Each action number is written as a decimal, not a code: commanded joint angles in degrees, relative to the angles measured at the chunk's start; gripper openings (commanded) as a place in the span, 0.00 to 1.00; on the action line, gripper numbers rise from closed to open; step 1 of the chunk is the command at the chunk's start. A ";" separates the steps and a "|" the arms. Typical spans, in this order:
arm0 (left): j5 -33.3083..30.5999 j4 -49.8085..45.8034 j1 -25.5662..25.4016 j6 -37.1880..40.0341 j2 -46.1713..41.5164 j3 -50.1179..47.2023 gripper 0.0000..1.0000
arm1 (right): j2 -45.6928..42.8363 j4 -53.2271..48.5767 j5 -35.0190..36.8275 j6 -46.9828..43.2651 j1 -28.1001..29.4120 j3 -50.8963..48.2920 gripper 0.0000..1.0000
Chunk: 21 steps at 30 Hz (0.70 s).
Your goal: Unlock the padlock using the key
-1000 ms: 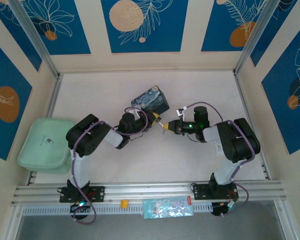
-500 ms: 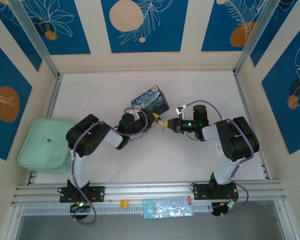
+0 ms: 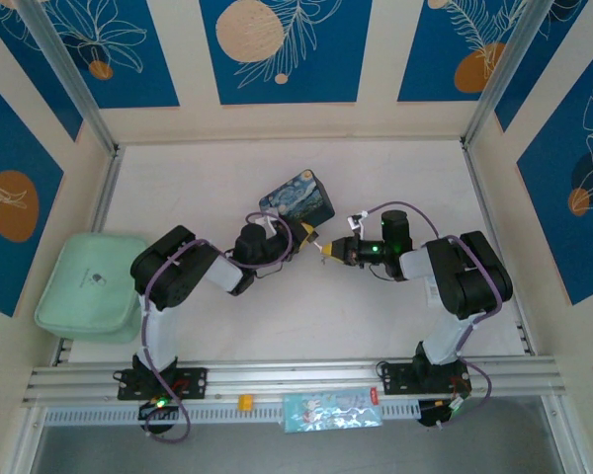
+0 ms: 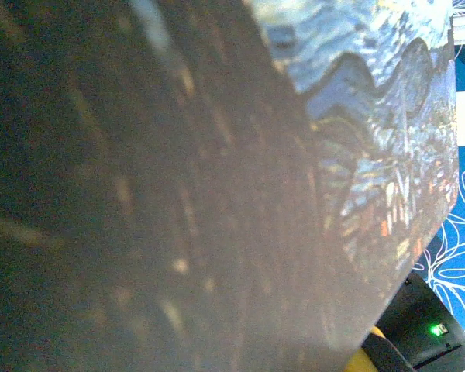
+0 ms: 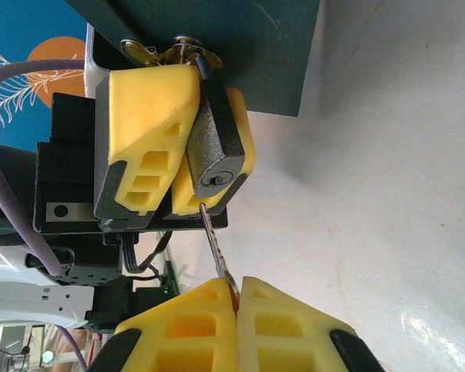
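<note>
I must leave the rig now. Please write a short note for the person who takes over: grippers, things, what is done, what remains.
Left gripper: shut on the padlock, which hangs at the latch of the painted box.
Right gripper: shut on the key, blade pointing at the padlock.
Done: both things gripped; key tip at the padlock's keyhole face.
Left: seat the key (not clearly in), turn it, free the shackle.

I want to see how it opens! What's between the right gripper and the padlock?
The key. In the right wrist view the right gripper pinches it, and its tip points up at the keyhole end of the padlock.
</note>
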 commanded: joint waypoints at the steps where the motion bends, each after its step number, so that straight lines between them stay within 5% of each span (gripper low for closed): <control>1: 1.00 3.54 -0.70 -1.56 0.34 -0.46 0.00 | 0.19 0.60 0.07 0.12 0.60 1.53 0.00; 21: -0.99 4.58 -1.49 -1.96 0.34 -0.95 0.00 | -1.20 2.95 2.69 2.44 -0.40 -1.88 0.00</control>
